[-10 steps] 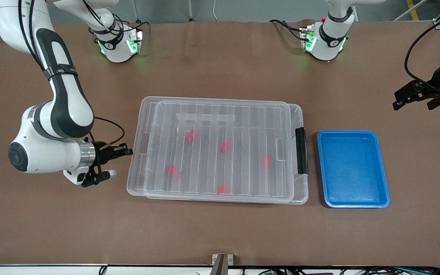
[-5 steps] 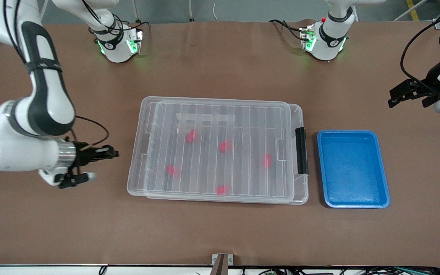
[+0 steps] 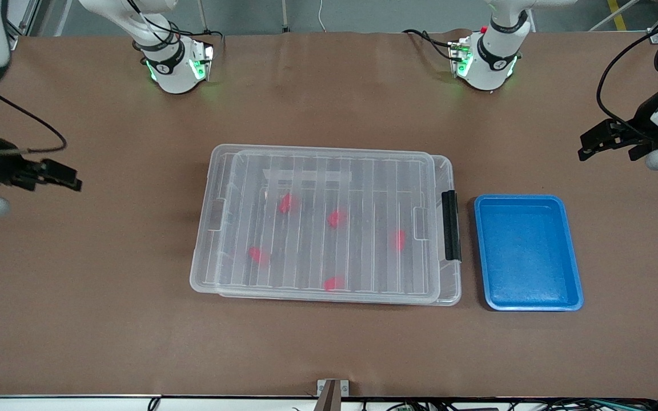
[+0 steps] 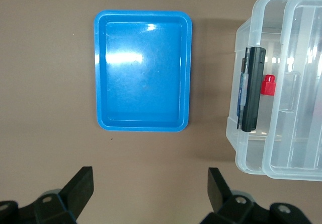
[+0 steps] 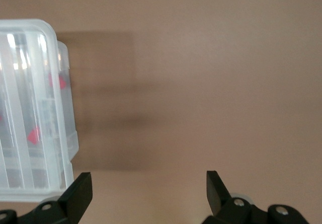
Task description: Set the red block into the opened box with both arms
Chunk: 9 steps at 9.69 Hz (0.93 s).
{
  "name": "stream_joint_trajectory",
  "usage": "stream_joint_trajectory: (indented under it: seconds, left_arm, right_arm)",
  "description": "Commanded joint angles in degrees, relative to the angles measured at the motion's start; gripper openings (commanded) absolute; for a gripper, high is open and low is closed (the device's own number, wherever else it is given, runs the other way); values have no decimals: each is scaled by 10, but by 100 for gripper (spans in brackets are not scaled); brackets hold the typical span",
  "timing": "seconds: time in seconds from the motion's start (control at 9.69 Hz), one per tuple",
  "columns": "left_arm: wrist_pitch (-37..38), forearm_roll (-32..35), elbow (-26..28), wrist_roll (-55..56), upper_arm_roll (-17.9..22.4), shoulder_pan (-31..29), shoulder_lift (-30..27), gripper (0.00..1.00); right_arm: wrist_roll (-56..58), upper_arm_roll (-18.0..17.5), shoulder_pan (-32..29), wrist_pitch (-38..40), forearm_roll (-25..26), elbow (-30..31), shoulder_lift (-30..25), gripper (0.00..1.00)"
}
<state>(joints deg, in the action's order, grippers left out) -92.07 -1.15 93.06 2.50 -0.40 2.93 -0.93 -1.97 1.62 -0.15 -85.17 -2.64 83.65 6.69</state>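
Note:
The clear box [image 3: 450, 171] lies mid-table with its ribbed lid [image 3: 329, 171] over nearly all of it and a black latch [image 3: 450, 225] at the left arm's end. Several red blocks, such as one [image 3: 336, 218], show blurred through the lid. My right gripper [image 3: 66, 177] is open and empty over bare table, well off the box's unlatched end. My left gripper [image 3: 586, 145] is open and empty over the table at the left arm's end. The left wrist view shows the left gripper [image 4: 149, 183], the latch [image 4: 251, 90] and one red block [image 4: 268, 84]. The right wrist view shows the right gripper [image 5: 149, 189] and the box corner [image 5: 60, 108].
A shallow blue tray [image 3: 480, 251] with nothing in it sits beside the box's latch end, also seen as the blue tray [image 4: 100, 73] in the left wrist view. Both arm bases stand along the table edge farthest from the front camera. Brown tabletop surrounds the box.
My right gripper has pulled away from the box's unlatched end toward the right arm's end of the table, and its fingers have opened. The left gripper has barely shifted.

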Motion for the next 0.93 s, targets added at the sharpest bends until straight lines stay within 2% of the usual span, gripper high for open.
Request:
stream_joint_trajectory:
  seconds: [0.0, 0.21, 0.62, 0.83]
  left_arm:
    - [6, 2, 5, 5, -4, 0, 14, 100]
    - [5, 2, 3, 6, -4, 0, 16, 100]
    - [4, 2, 2, 1, -3, -3, 16, 100]
    - [1, 3, 2, 1, -3, -3, 17, 100]
  right_arm:
    - [22, -5, -32, 14, 18, 29, -29, 100]
    - [79, -4, -60, 14, 19, 25, -29, 100]
    - [49, -7, -56, 19, 35, 18, -36, 100]
    - [42, -7, -58, 19, 31, -13, -33, 100]
